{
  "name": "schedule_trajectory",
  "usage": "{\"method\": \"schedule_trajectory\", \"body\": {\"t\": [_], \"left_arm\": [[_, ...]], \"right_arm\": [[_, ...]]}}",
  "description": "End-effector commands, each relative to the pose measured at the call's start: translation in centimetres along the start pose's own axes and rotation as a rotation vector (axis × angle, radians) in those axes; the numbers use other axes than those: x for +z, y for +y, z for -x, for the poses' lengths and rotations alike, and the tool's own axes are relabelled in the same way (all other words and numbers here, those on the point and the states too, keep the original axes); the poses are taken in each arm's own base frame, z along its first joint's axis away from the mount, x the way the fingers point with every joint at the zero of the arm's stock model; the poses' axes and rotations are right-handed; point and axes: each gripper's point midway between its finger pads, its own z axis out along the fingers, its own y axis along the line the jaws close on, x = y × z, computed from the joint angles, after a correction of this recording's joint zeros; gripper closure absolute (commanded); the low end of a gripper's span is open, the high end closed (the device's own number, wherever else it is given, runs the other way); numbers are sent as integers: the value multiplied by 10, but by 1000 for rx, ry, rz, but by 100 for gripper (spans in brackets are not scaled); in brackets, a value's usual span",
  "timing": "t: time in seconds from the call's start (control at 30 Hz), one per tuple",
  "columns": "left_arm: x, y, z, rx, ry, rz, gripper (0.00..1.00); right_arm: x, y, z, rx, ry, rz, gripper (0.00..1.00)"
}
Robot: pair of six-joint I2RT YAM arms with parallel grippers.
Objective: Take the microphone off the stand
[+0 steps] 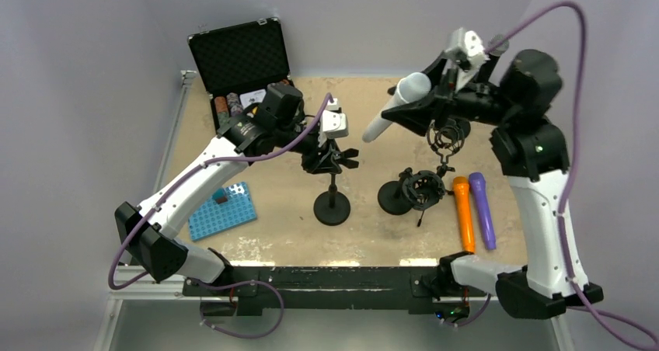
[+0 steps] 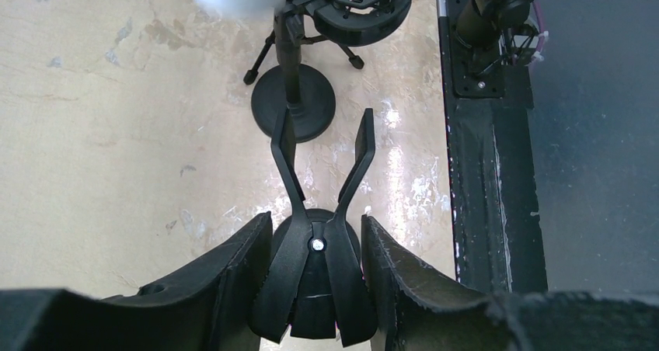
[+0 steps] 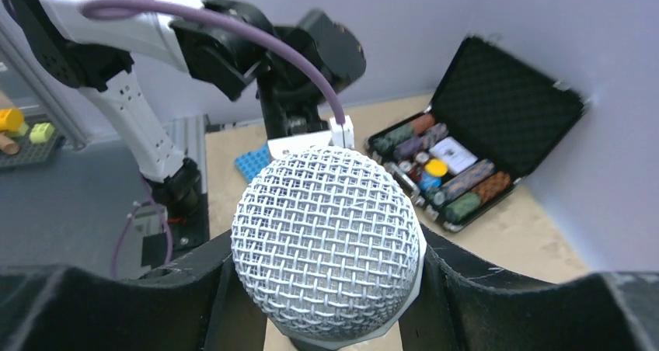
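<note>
Your right fingers (image 3: 497, 289) grip the raised mic (image 3: 326, 242); your left fingers (image 2: 233, 289) squeeze the clip (image 2: 315, 277) on the stand (image 1: 332, 207). A loose hold could drop the mic.

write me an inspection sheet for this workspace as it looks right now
surface: tan table, scuffed and stained
job's things: white microphone held in the air, clear of the stand; stand upright, its clip empty
clutter: orange microphone and purple microphone lying side by side; shock-mount stand; blue rack; open case
tools: right tool shut on white microphone; left tool closed on the clip
cables: purple cable looping along each arm
surroundings: grey walls; tray of yellow and green blocks beyond the table
</note>
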Motion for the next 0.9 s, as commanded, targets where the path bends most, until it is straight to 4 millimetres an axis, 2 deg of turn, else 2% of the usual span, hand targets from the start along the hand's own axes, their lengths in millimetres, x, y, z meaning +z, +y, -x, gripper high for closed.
{"method": "schedule_trajectory", "body": {"t": [0.0,0.03,0.07,0.13,0.17,0.23,0.33,0.37,0.4,0.43,0.5,0.57,0.67,0.73,0.87], "left_arm": [[-1,-6,-9,-21,31,-13,100],[-2,-6,-7,-20,29,-10,100],[-2,-5,-6,-25,28,-5,94],[-4,-4,-1,-34,17,11,58],[-6,-4,2,-31,7,19,48],[-9,-3,9,-23,-19,41,37],[-15,-1,20,-37,-42,73,31],[-16,-1,23,-38,-48,79,25],[-18,-1,25,-38,-53,83,8],[-19,-1,27,-37,-63,87,1],[-20,-3,31,-40,-83,86,0],[-21,-5,36,-51,-105,85,0],[-27,-7,49,-60,-154,102,0],[-37,-8,62,-45,-189,129,0],[-57,-11,85,14,-247,183,0]], "right_arm": [[-25,24,29,-14,-28,-14,100],[-29,22,29,-27,-21,-46,100],[-33,20,30,-53,-18,-79,100],[-45,12,29,-51,-1,-172,100],[-52,8,29,-40,6,-221,100],[-69,1,28,-17,14,-328,100],[-98,-6,30,-41,32,-509,100],[-109,-8,30,-43,41,-581,100],[-119,-10,31,-47,51,-652,100],[-130,-14,30,-45,67,-728,100],[-154,-21,22,-58,99,-874,100],[-188,-35,6,-70,170,-1061,100],[-242,-56,-39,-13,384,-1337,100],[-261,-61,-70,72,515,-1408,100],[-278,-63,-126,192,677,-1415,100]]}}
